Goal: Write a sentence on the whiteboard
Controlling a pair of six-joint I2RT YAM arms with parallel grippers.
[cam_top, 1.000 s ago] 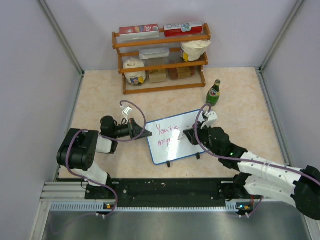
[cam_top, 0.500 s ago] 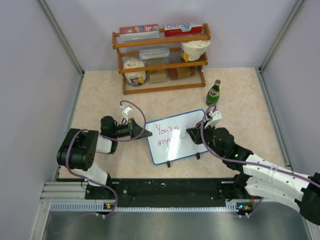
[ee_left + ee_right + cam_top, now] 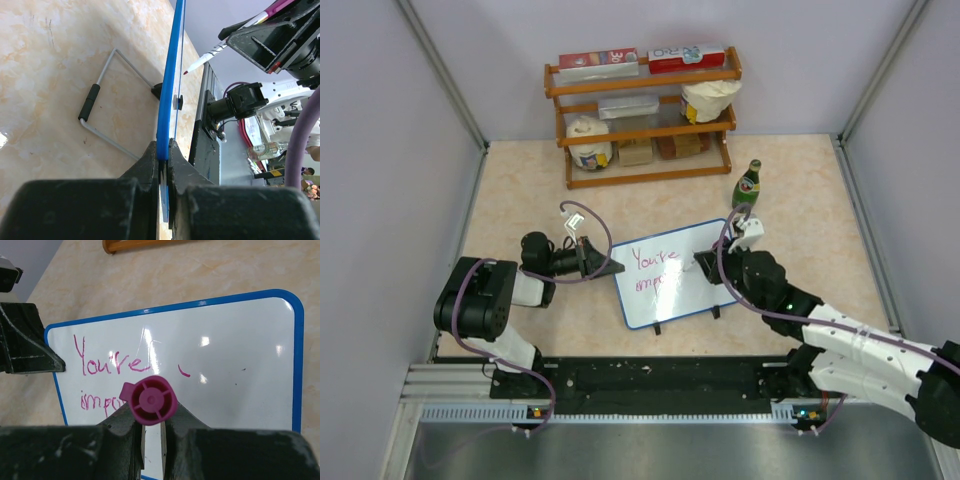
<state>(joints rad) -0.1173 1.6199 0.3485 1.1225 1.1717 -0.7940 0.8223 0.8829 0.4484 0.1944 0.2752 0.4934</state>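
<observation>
The whiteboard (image 3: pixel 672 272), white with a thin blue frame, stands tilted on the table with pink writing "You're" and "impo" on it. It also shows in the right wrist view (image 3: pixel 235 360) and edge-on in the left wrist view (image 3: pixel 169 85). My left gripper (image 3: pixel 603 266) is shut on the board's left edge (image 3: pixel 164 150). My right gripper (image 3: pixel 706 266) is shut on a pink marker (image 3: pixel 153 400), held over the board's right half. The marker's tip (image 3: pixel 186 72) sits just off the board face. A short pink stroke (image 3: pixel 184 372) lies right of "You're".
A wooden shelf (image 3: pixel 645 118) with boxes and jars stands at the back. A green bottle (image 3: pixel 747 187) stands just behind the board's right corner. The board's wire stand (image 3: pixel 100 95) rests on the table behind it. Grey walls close in both sides.
My right gripper with the marker has shifted slightly up and right along the board, then held nearly still. The left gripper and the board have not moved.
</observation>
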